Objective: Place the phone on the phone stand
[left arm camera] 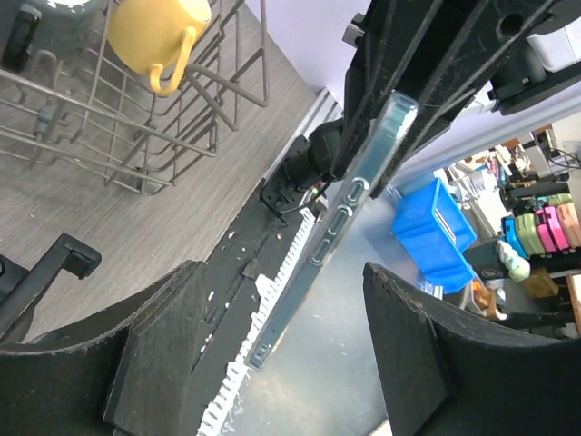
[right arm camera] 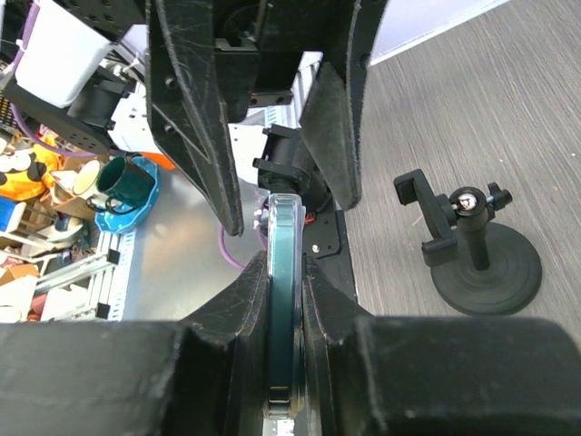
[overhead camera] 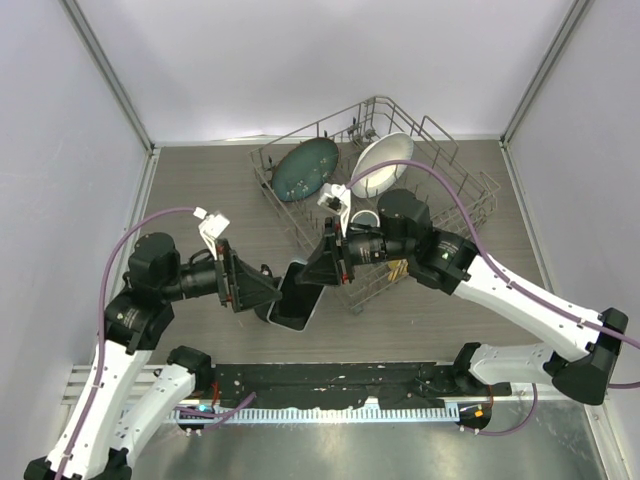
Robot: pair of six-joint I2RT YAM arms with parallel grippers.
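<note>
The phone (overhead camera: 298, 295), black in a clear case, hangs above the table between both grippers. My right gripper (overhead camera: 320, 268) is shut on its upper end; in the right wrist view the phone (right arm camera: 283, 232) stands edge-on, pinched between my right gripper's (right arm camera: 283, 272) pads. My left gripper (left arm camera: 281, 300) is open, its fingers on either side of the phone's lower end (left arm camera: 338, 222) without touching it. The phone stand (right arm camera: 474, 247), black with a round disc base and a cradle arm, stands on the table beside the phone. In the top view it is mostly hidden under my left gripper (overhead camera: 268, 292).
A wire dish rack (overhead camera: 470, 195) stands at the back right with a dark plate (overhead camera: 305, 170), a white bowl (overhead camera: 382, 163) and a yellow mug (left arm camera: 159, 32). The black base rail (overhead camera: 330, 380) runs along the near edge.
</note>
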